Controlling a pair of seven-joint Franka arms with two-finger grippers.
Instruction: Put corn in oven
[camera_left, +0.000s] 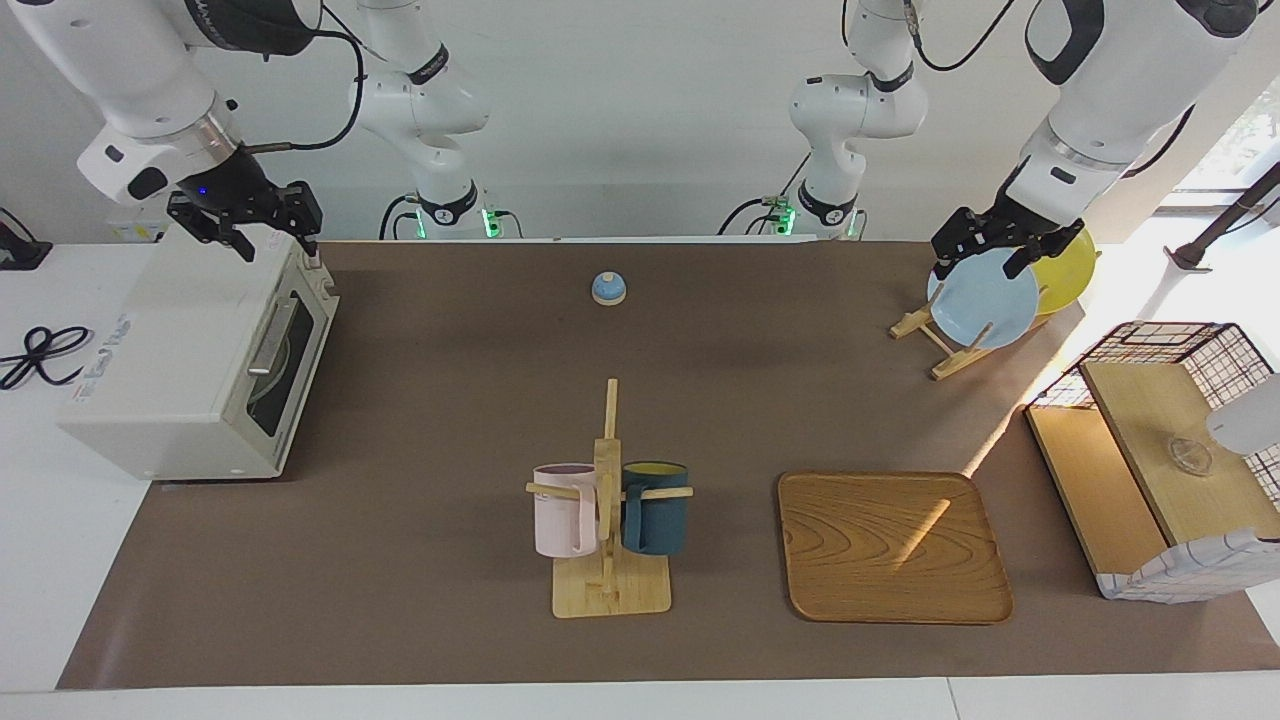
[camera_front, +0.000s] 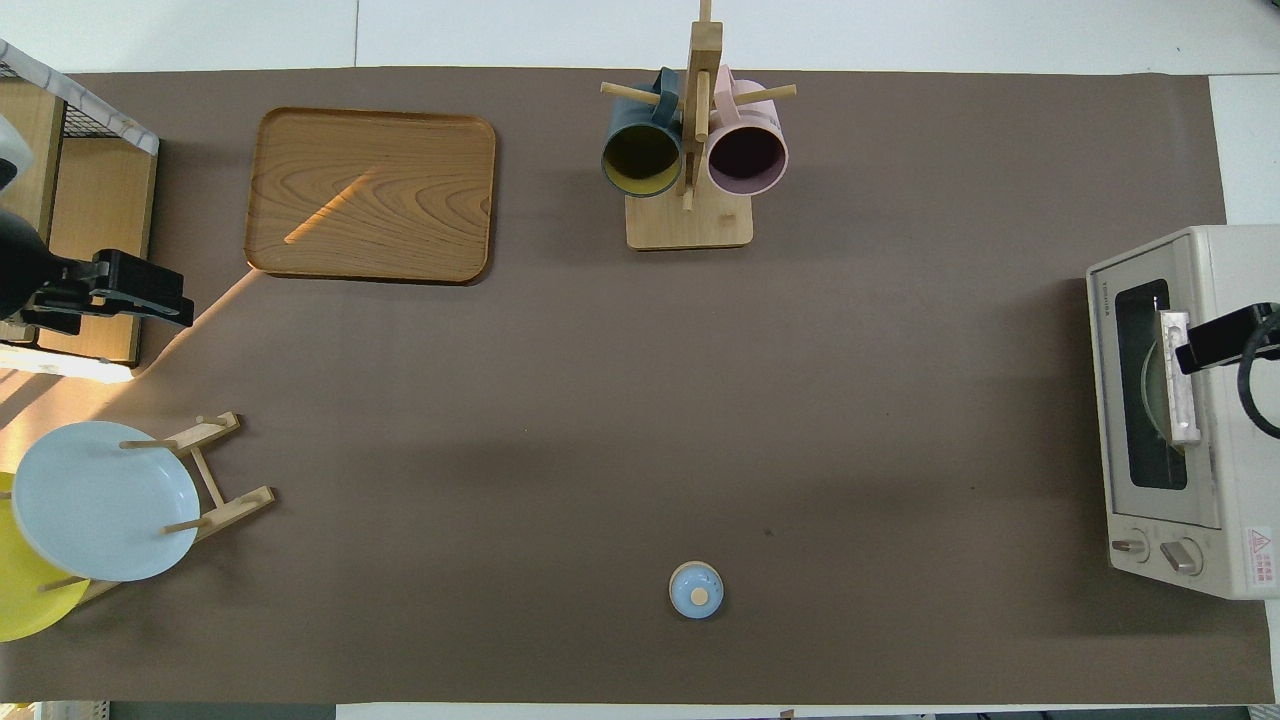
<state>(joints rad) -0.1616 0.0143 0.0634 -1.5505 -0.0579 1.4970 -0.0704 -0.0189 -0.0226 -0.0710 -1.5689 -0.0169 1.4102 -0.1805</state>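
One boxy off-white oven (camera_left: 190, 370) with shut dark glass door sits at the right arm's end of the worktop (camera_left: 450, 400); right pincer (camera_left: 262, 235) spread above it; left pincer (camera_left: 985, 262) spread near plates (camera_left: 985, 298).

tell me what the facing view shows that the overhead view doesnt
Only the facing view shows the arms' bases and upper links, with the right gripper raised over the oven and the left gripper near the blue plate. Only the overhead view shows the oven's two knobs and looks down into the dark blue mug and the pink mug. Both show the closed oven door, the wooden tray, the mug stand, the plate rack and the small blue lid. No corn shows in either view.
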